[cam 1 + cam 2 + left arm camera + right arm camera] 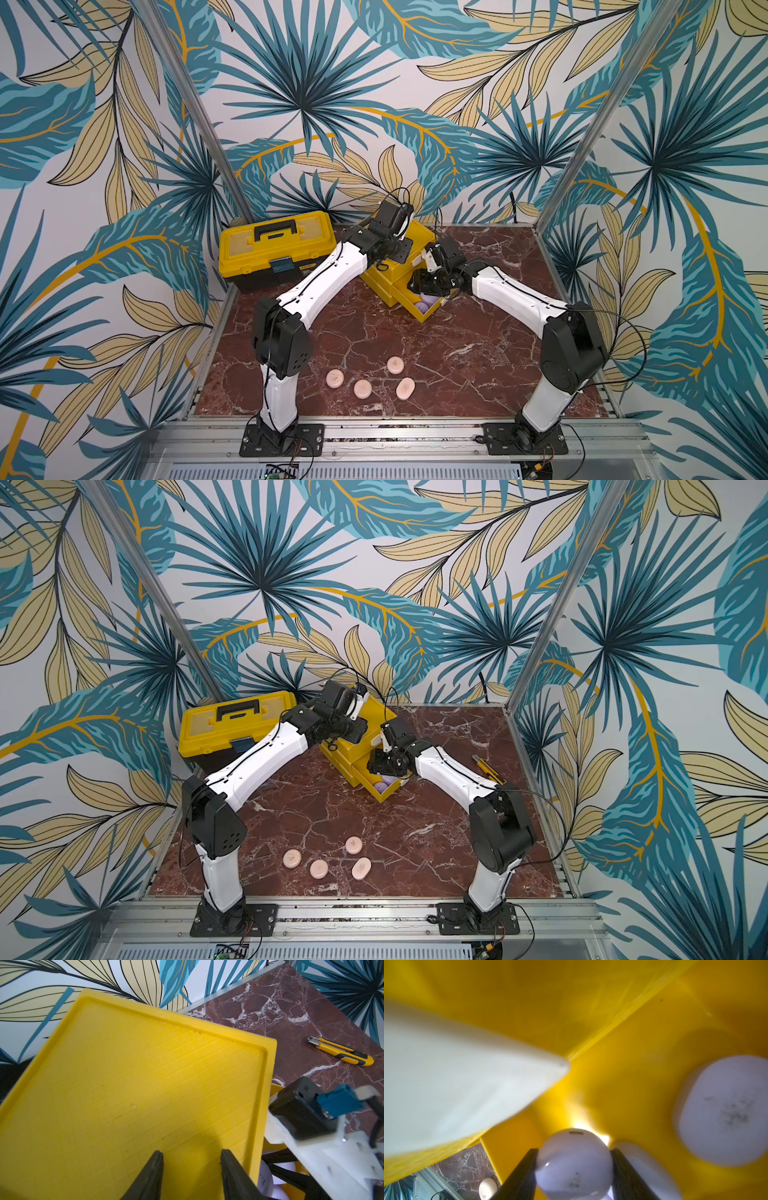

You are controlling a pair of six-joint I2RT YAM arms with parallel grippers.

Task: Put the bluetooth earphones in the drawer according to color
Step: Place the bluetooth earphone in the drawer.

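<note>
Reaching over the red marbled counter in both top views, the arms meet at the yellow plastic drawer chest (a yellow toolbox beside it); one drawer, pulled out, holds lilac oval earphone cases, and four pale pink cases lie near the front. Left wrist: the left hand, spread and empty, over the chest's top, a yellow-black utility knife beyond. Right wrist: the right hand is open around one lilac case inside the drawer.

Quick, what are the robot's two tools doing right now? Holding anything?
Left tool: open, holding nothing, over the yellow chest.
Right tool: open around a purple earphone case inside the drawer.
</note>
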